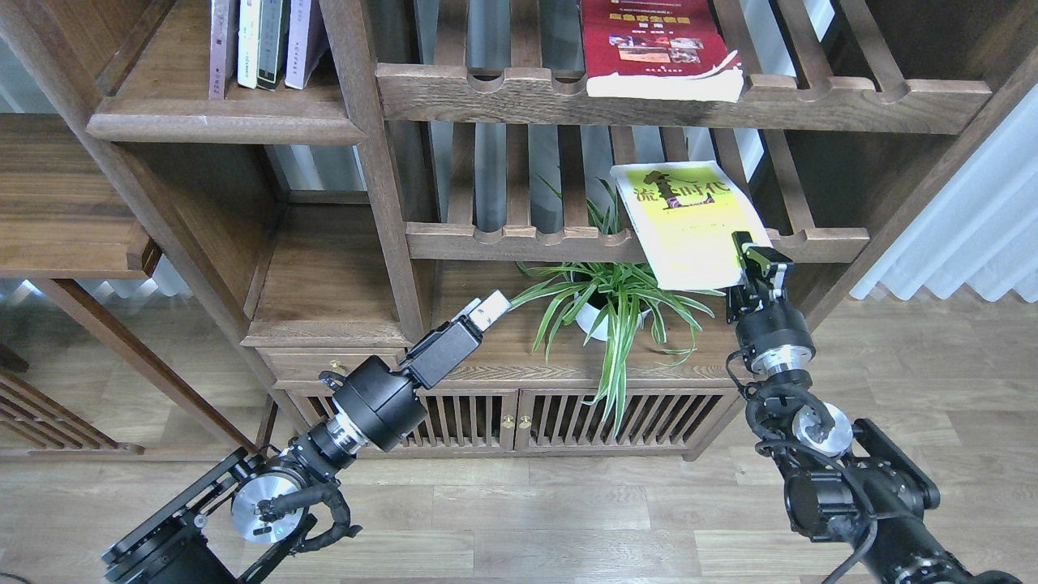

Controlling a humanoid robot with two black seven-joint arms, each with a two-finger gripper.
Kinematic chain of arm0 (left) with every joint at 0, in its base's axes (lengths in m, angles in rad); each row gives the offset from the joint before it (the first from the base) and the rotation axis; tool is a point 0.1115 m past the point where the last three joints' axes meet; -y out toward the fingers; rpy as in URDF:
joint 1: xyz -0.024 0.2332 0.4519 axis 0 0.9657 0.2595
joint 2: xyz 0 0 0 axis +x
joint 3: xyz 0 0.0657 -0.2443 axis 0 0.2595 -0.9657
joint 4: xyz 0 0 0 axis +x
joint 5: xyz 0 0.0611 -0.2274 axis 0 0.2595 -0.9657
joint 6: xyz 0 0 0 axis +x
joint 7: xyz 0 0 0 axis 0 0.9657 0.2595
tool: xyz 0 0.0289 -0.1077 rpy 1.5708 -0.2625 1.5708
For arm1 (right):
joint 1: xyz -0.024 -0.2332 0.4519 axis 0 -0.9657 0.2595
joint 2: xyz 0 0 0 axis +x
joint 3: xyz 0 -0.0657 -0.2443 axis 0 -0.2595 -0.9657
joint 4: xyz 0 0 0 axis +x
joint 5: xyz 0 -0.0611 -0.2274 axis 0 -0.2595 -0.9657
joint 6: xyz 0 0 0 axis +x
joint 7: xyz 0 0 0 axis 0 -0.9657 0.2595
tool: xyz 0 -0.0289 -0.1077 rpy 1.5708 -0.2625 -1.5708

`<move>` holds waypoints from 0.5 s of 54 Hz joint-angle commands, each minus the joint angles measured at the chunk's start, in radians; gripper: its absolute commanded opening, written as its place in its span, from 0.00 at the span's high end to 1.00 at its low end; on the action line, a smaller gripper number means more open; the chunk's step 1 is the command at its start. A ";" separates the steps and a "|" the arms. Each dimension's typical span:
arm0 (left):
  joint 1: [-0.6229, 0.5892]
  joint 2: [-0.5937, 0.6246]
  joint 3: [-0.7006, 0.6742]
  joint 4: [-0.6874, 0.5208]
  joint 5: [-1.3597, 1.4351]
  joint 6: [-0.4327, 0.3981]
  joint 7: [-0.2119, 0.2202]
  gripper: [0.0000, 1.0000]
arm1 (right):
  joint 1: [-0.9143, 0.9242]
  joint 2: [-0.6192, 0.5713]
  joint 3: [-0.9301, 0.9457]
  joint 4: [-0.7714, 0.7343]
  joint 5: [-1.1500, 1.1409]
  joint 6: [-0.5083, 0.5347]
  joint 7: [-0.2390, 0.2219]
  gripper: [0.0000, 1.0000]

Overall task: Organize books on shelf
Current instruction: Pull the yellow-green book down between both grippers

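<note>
Slatted racks fill the frame's centre, where the right tool [752, 259] clamps the yellow-green book [689, 223] at its lower-right corner (left tool [489, 309] unreadable): lift evenly, avoiding tilt.

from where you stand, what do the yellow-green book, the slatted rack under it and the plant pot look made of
Yellow-green book: a paperback, it seems; thin printed card cover with a slight sheen, white page edges showing.
Slatted rack: dark-brown wood with visible grain and a satin finish, its front rail cut with rounded notches.
Plant pot: white and smooth, perhaps glazed ceramic or plastic; leaves hide most of it, so I cannot tell which.
</note>
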 commanded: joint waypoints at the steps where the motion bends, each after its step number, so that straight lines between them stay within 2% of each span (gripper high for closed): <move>1: -0.030 0.042 0.003 -0.001 -0.124 0.000 0.032 0.02 | -0.068 -0.014 -0.004 0.101 0.034 0.000 -0.050 0.96; 6: -0.033 0.076 0.012 -0.001 -0.194 0.000 0.058 0.02 | -0.101 -0.015 -0.007 0.127 0.037 0.000 -0.052 0.96; 20: -0.049 0.147 0.063 -0.002 -0.319 0.000 0.060 0.02 | -0.189 -0.010 -0.025 0.253 0.039 0.000 -0.055 0.96; 27: -0.052 0.168 0.096 -0.004 -0.357 0.000 0.060 0.03 | -0.210 -0.012 -0.094 0.303 0.039 0.000 -0.055 0.96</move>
